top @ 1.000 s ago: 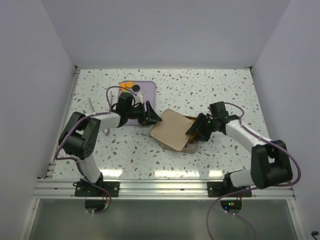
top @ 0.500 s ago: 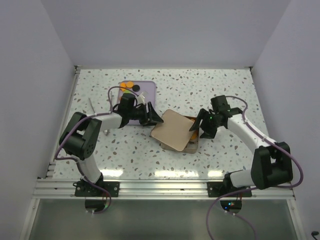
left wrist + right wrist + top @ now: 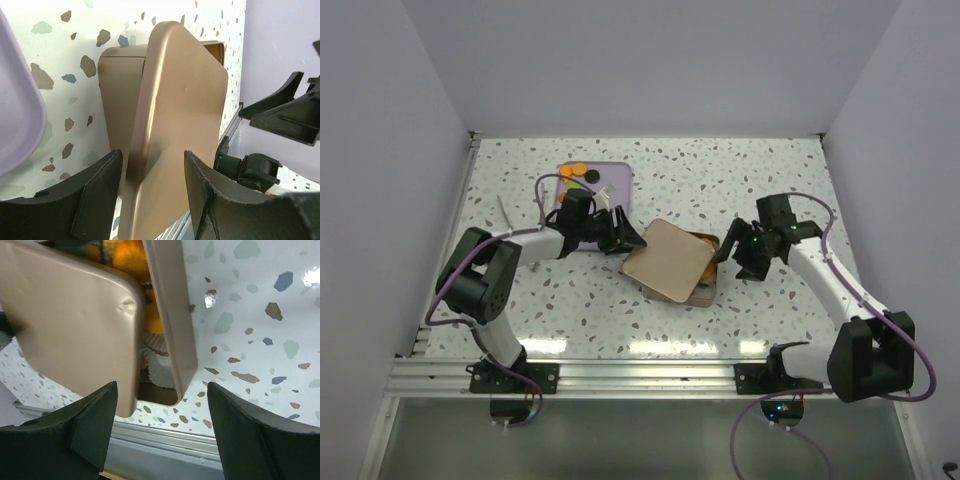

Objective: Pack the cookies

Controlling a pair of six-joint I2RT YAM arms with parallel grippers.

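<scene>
Rail of aluminium, along the near edge of the speckled bench; carries both arm bases.

Left arm: reaches from the near left toward mid-bench.

Left claw: clamped on the left corner of the lid, one finger on each face. The lid fills the gap between the fingers.

Lid: rose-gold metal, a rounded square, tilted. It lies askew over most of the tin. One small dent shows on its upper face in the right wrist view.

Tin: same rose-gold metal, rectangular, standing on the bench at centre beneath the lid. Its right wall and near-right corner are uncovered, leaving an open strip along that side.

Cookies: several orange pieces are visible through the open strip, against the tin's right wall. The count cannot be told, as the lid hides the rest.

Paper cups: white, fluted, inside the tin at its near-right corner. A pink item lies just beside them.

Right claw: fingers spread wide, holding nothing. It sits just right of the tin, apart from it and facing the open strip.

Lilac tray: lies beyond the left claw, far left of centre. More cookies lie at its far end, orange rounds with one black piece touching them.
</scene>
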